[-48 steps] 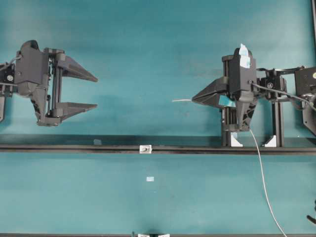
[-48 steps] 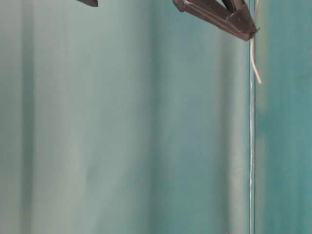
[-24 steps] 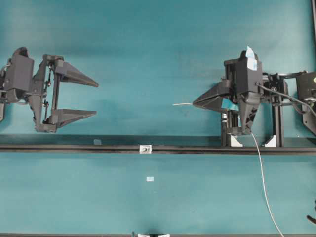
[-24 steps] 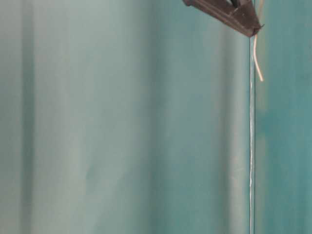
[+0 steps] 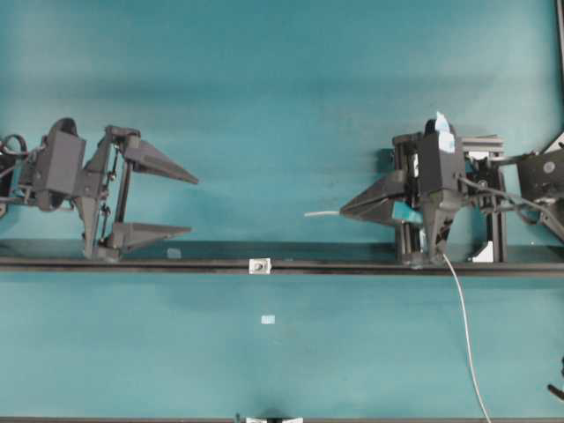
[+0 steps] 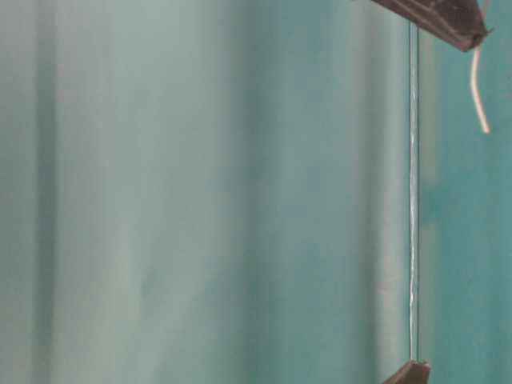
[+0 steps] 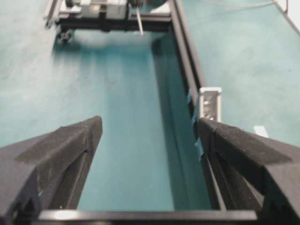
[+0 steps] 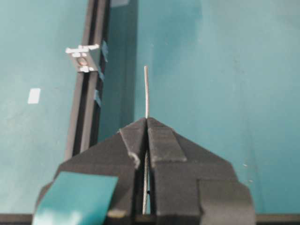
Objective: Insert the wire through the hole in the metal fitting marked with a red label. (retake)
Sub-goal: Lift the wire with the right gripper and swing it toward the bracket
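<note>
My right gripper [image 5: 345, 210] has its jaws clamped together on the wire [image 5: 464, 328], a short stiff end of which sticks out past the tips toward the left of the overhead view, while the long remainder trails off behind my wrist across the teal surface [image 5: 264, 79] toward the near edge. In my right wrist view the wire tip [image 8: 146, 69] stands free in the air, beside the black rail [image 5: 335, 264] and short of the metal fitting [image 5: 259, 265], not touching it. The fitting sits on the rail, its dark hole [image 8: 83, 60] facing me. My left gripper [image 5: 190, 205] hangs above the rail on the other side of the fitting, jaws wide apart and holding nothing. A small pale tape rectangle [image 5: 268, 319] lies on the surface near the fitting
</note>
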Robot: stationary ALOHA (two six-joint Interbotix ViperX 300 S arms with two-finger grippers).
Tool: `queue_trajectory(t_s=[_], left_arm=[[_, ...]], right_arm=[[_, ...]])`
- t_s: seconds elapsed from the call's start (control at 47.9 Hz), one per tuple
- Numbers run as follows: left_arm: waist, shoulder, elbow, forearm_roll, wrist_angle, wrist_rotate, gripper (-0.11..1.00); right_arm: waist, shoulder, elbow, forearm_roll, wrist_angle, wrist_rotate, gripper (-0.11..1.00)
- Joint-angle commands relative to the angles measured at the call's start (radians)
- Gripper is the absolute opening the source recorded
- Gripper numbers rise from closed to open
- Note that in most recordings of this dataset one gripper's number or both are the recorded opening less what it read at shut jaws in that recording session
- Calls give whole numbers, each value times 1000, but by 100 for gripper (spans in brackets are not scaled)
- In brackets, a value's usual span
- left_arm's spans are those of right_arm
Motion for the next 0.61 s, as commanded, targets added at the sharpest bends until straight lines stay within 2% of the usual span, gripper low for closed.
queue_trajectory(t_s=[0.0, 0.209, 0.313, 0.376, 0.585], left_arm=[[-18, 43, -12, -3, -75, 2, 61], [-35, 149, -38, -3, -141, 2, 61], [-38, 193, -54, -3, -170, 2, 61], [-43, 213, -61, -3, -186, 2, 61], [-55, 265, -71, -3, -235, 2, 61]], right_arm=[[14, 12, -6, 8, -48, -3, 2], [46, 75, -8, 46, -127, -26, 2], [75, 101, -8, 92, -172, -63, 2], [95, 115, -6, 132, -198, -94, 2], [186, 158, -12, 308, -291, -235, 2]])
